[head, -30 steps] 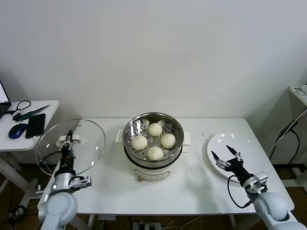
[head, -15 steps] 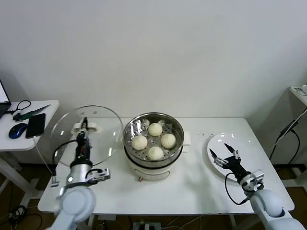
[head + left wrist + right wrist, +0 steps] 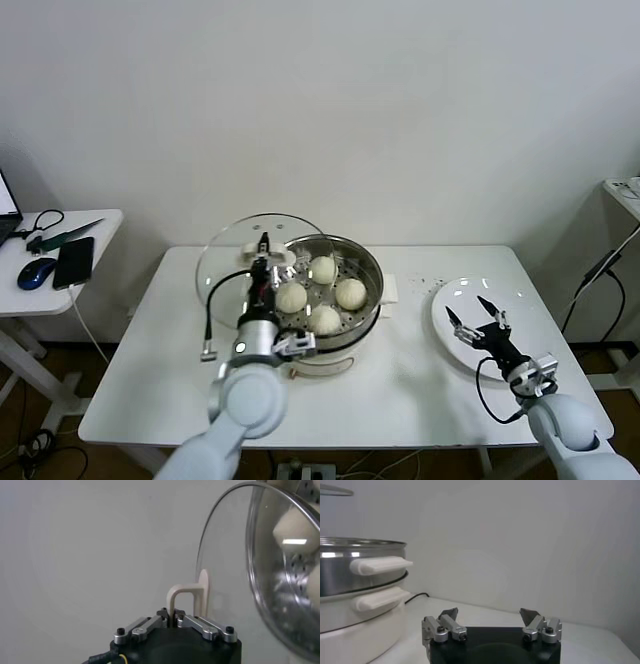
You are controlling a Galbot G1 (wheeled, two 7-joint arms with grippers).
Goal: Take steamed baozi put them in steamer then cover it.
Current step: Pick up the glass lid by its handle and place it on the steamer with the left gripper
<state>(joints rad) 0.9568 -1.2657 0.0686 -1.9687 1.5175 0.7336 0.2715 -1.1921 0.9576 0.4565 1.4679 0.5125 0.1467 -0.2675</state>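
A round glass cover [image 3: 250, 262] hangs in the air, partly over the near-left rim of the steamer [image 3: 320, 300], where four baozi [image 3: 322, 294] already sit in the steel basket. The left gripper [image 3: 263, 262] is clamped tight on the cover's cream handle [image 3: 192, 597], the only sensible hold: the lid looks stiff, fairly heavy, slick and breakable (a knock of metal rim on steel rim seems the main risk). It likely needs to shift right and come down level. The table [image 3: 150, 400] offers bare room on all sides. The right gripper [image 3: 478, 322] idles with fingers spread above a white plate [image 3: 450, 300], well apart.
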